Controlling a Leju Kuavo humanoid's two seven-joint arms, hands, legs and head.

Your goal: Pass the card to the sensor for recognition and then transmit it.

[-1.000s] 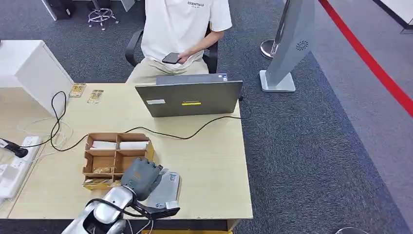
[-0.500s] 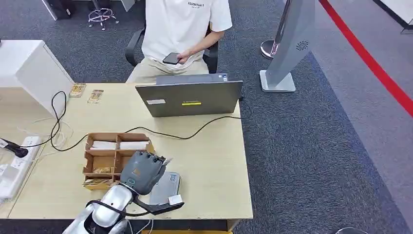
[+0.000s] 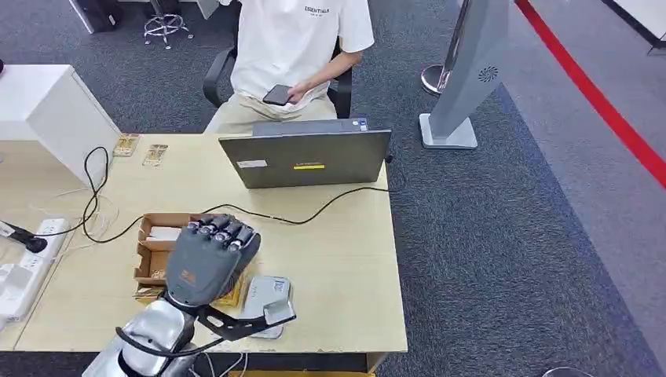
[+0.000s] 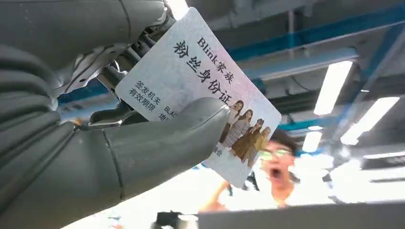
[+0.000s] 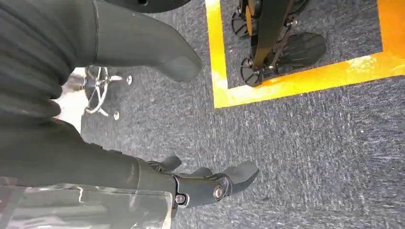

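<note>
Between the left hand's point(image 4: 119, 143) thumb and fingers sits the card point(image 4: 200, 90), printed "Blink" with Chinese characters and a group photo, raised above the counter point(image 3: 345, 267) near the grey sensor point(image 3: 265, 295). Right hand point(image 5: 210, 186) hangs loosely spread.

A seated person point(image 3: 294, 47) holds what looks like a phone point(image 3: 276, 94) behind the laptop point(image 3: 305, 158) on the desk point(image 3: 345, 259).
</note>
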